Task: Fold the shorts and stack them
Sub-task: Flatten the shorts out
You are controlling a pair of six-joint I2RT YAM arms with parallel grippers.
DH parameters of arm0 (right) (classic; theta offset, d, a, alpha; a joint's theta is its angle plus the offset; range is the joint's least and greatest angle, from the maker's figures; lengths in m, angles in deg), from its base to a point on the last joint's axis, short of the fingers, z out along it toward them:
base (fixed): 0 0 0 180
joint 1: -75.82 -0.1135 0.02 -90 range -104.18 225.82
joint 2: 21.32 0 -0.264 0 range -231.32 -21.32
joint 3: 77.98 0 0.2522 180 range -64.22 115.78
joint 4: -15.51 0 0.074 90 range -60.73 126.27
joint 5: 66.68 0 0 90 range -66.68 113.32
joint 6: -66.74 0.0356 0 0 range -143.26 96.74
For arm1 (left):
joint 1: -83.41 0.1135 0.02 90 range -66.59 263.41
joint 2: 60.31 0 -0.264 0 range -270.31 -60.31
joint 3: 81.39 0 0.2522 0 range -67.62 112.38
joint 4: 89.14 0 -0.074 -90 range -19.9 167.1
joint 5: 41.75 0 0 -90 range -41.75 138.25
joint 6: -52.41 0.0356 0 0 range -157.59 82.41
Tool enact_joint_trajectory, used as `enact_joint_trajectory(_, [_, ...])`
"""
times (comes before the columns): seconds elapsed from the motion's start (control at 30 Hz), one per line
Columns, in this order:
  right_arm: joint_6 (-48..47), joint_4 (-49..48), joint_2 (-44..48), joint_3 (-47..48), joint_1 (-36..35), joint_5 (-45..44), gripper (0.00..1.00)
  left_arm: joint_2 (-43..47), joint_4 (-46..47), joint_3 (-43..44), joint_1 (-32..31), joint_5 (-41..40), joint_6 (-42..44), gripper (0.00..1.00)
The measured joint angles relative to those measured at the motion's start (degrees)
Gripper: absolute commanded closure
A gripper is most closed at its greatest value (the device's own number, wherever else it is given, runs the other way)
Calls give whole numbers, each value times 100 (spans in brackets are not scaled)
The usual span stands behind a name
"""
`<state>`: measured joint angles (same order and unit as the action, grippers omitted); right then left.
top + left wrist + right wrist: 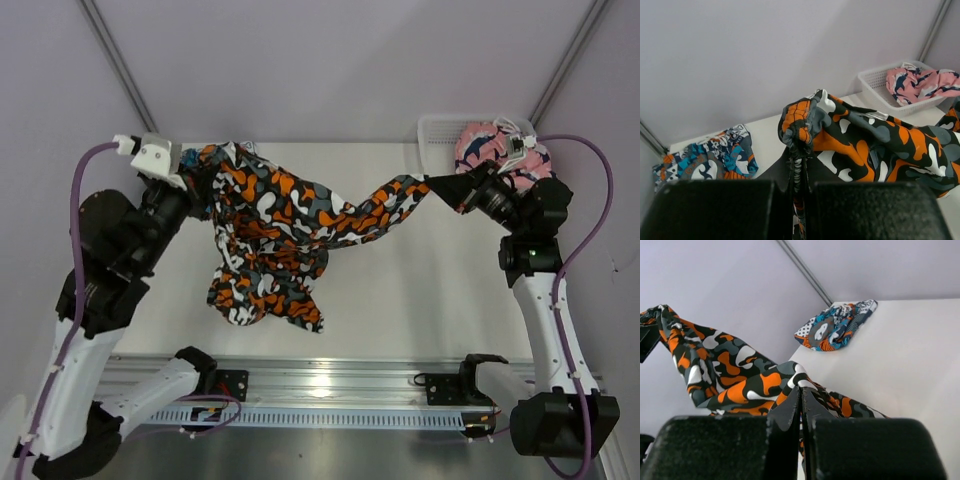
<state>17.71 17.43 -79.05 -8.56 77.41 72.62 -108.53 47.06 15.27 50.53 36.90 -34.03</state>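
**Aloft between two arms: the blotched shorts, strung left to right**

The orange, black, white and grey shorts (pixel 280 230) are held up over the far half of the desk (pixel 400 290), each end pinched by one arm. The left end effector (pixel 799 170) is clenched on a gathered bunch of the waistband, with fabric squeezed between its fingers. The right end effector (pixel 801 405) is clamped on a thin twisted end of the same garment.

The long axis runs side to side, from the left grip near the far left corner to the right grip near the far right corner. The cloth is uneven along that line. Most of it hangs in a crumpled mass just beside the left end effector and droops toward the middle of the desk. Toward the right it narrows to a rope-like strip. I cannot tell whether the lowest fold touches the desk.

The teal, orange and white shorts (pixel 710 157) lie bunched in the far left corner, behind the left arm. A white mesh basket (pixel 435 130) holding a pink printed garment (pixel 480 145) sits in the far right corner.

The likely next move is to lower the garment and spread it flat, and the left arm is nearer the bulk.
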Motion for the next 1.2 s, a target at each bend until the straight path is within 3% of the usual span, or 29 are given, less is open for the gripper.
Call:
enact_joint_trajectory(0.17, [22, 496, -11, 319, 208, 127, 100, -415, 260, 2, 1707, 1825, -820, 100])
enact_joint_trajectory(0.27, [-66, 837, 28, 772, 245, 168, 100, -577, 455, 0, 2155, 2586, -1281, 100])
enact_joint_trajectory(0.4, [-208, 1464, 345, 1381, 358, 225, 100, -442, 514, 164, 2201, 3309, -1585, 100])
enact_joint_trajectory(0.7, [-522, 2677, 1416, 3123, 391, 267, 100, 328, 533, 1502, 2203, 4575, -1967, 100])
enact_joint_trajectory(0.93, [-608, 3241, 2065, 4059, 391, 398, 100, 1137, 479, 1762, 2203, 4778, -2020, 100])
enact_joint_trajectory(1.2, [-673, 3882, 1836, 4129, 391, 356, 100, 658, 444, 1189, 2203, 4522, -2028, 100])
